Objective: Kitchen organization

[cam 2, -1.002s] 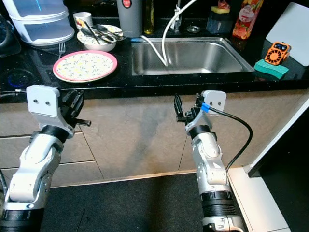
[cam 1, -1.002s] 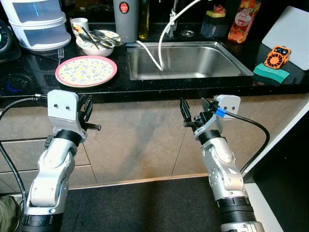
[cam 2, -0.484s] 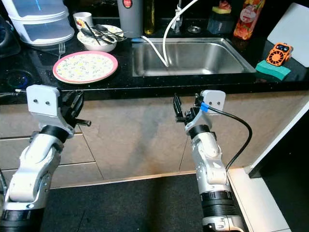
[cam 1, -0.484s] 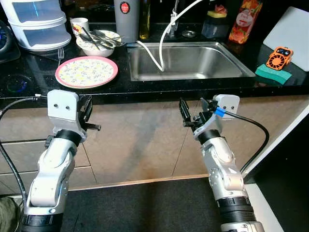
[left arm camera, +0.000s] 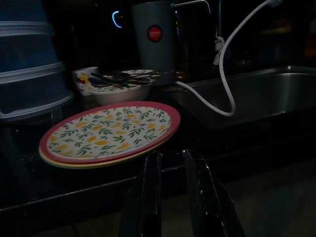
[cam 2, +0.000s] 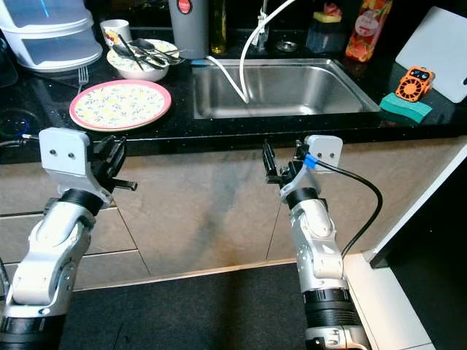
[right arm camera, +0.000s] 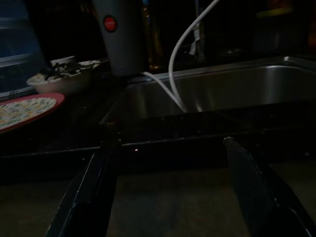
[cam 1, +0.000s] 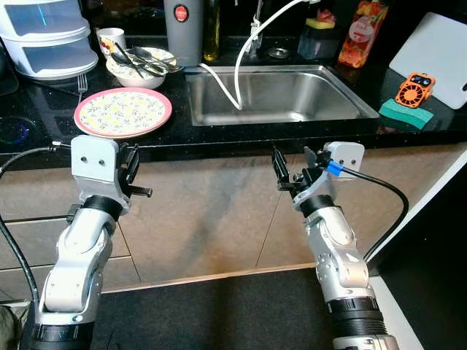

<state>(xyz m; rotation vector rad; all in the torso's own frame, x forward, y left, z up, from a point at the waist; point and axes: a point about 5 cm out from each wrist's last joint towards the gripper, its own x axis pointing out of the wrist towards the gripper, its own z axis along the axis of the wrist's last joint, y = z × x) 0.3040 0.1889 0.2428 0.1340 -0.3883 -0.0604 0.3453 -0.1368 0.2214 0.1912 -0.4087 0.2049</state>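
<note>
Plate (cam 1: pixel 122 111), pink-rimmed with a leaf pattern, lies flat on the black table (cam 1: pixel 44 124) in the upper left of the frame, just left of the steel sink (cam 1: pixel 277 95). In the left wrist view it seems to rest on a second, yellow-edged plate, though the dark makes that hard to confirm. Behind it stands a white bowl (cam 1: pixel 135 67) holding cutlery, with a small mug (cam 1: pixel 111 36) touching its far side and a fork (cam 1: pixel 82 82) lying on the table just left of the bowl. A stack of clear plastic tubs (cam 1: pixel 44 36) fills the upper left corner. A grey canister (cam 1: pixel 184 29) with a red dot stands at the sink's back left corner, and a white hose (cam 1: pixel 237 73) loops down into the basin.

At the upper right of the frame a green sponge (cam 1: pixel 398 113) lies on the table with a small orange fan (cam 1: pixel 410 89) just behind it, and a white board (cam 1: pixel 434 55) leans beyond them. A red juice carton (cam 1: pixel 359 33) stands behind the sink.

Both arms are held in front of the table edge, the claws a little higher than the table top. The left claw (cam 1: pixel 130 166) sits in front of the plate's near rim, its fingers (left arm camera: pixel 148 197) close together with a narrow gap, holding nothing. The right claw (cam 1: pixel 292 169) sits in front of the sink's front edge, its fingers (right arm camera: pixel 94 192) spread wide and empty.
</note>
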